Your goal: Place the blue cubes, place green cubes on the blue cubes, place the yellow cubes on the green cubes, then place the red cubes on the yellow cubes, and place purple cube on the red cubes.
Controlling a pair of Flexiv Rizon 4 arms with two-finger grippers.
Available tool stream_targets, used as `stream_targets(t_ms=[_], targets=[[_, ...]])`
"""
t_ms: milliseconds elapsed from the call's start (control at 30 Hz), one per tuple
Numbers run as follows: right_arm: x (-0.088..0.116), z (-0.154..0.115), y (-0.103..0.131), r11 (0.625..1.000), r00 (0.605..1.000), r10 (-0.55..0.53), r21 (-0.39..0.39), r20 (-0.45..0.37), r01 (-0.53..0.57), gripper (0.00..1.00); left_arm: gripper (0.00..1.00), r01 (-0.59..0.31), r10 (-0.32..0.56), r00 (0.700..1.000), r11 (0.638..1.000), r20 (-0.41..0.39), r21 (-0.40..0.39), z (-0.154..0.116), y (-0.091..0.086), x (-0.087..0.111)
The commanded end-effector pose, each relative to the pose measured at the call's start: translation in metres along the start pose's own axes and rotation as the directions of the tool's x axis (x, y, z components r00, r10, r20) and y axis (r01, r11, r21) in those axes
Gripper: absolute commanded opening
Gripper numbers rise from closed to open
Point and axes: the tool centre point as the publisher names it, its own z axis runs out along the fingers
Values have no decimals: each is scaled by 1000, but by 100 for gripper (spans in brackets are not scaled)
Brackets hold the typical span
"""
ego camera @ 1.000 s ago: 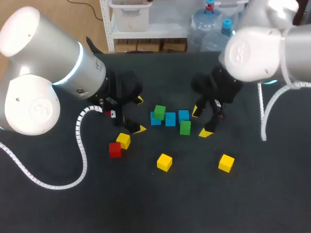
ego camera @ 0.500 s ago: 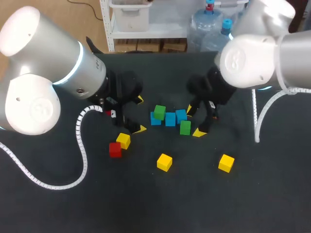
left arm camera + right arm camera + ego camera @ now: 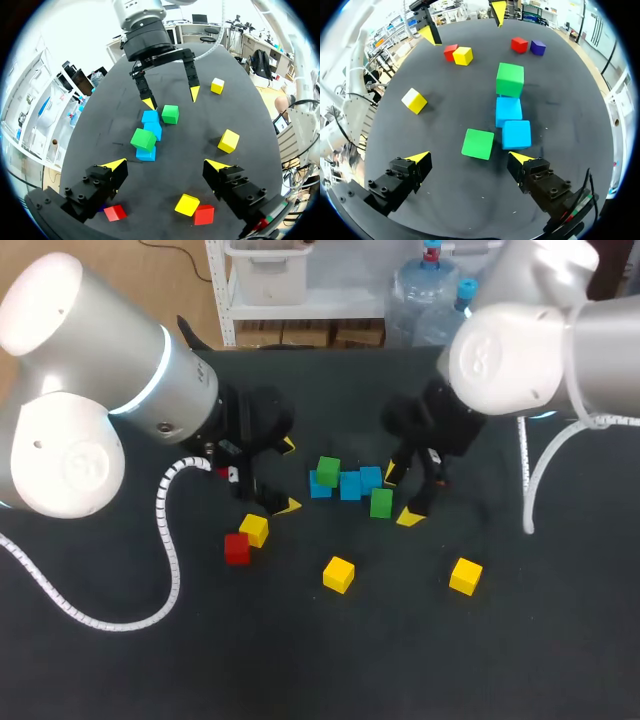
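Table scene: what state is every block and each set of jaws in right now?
Three blue cubes: flat on the table, in a row.
First green cube: stacked on the end blue cube.
Second green cube: loose on the table.
Three yellow cubes: loose, unstacked.
Two red cubes: loose, unstacked.
Purple cube: loose.
Left jaws: open, empty.
Right jaws: open, empty.

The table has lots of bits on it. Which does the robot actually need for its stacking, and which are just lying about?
Part of the job:
blue cubes
green cubes
yellow cubes
red cubes
purple cube, seen clearly only from the right wrist

Just lying about:
white coiled cable trailing from the left arm across the table
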Motion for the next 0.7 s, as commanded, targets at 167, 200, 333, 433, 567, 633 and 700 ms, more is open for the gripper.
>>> stream_targets(t_ms=[167, 200, 333, 433, 567, 633, 700], targets=[[-15, 7, 15, 999, 999, 3, 48, -48, -1, 100, 100, -2, 2, 1000, 1000, 6, 1, 0, 0, 2], [-16, 9, 15, 999, 998, 2, 45, -56, 1, 100, 100, -2, 2, 1000, 1000, 6, 1, 0, 0, 2], [-13, 19, 13, 1000, 997, 10, 30, -71, -8, 100, 100, -2, 2, 1000, 1000, 6, 1, 0, 0, 2], [-10, 23, 12, 1000, 997, 21, 23, -72, -19, 90, 100, -2, 2, 1000, 1000, 6, 1, 0, 0, 2], [-4, 20, 14, 999, 997, 34, 32, -70, -31, 0, 100, -2, 2, 1000, 1000, 6, 1, 0, 0, 2], [-1, 15, 16, 998, 997, 42, 41, -70, -39, 0, 100, -2, 2, 1000, 1000, 6, 1, 0, 0, 2], [4, 10, 17, 998, 996, 51, 48, -69, -47, 0, 100, -2, 2, 1000, 1000, 6, 1, 0, 0, 2]])
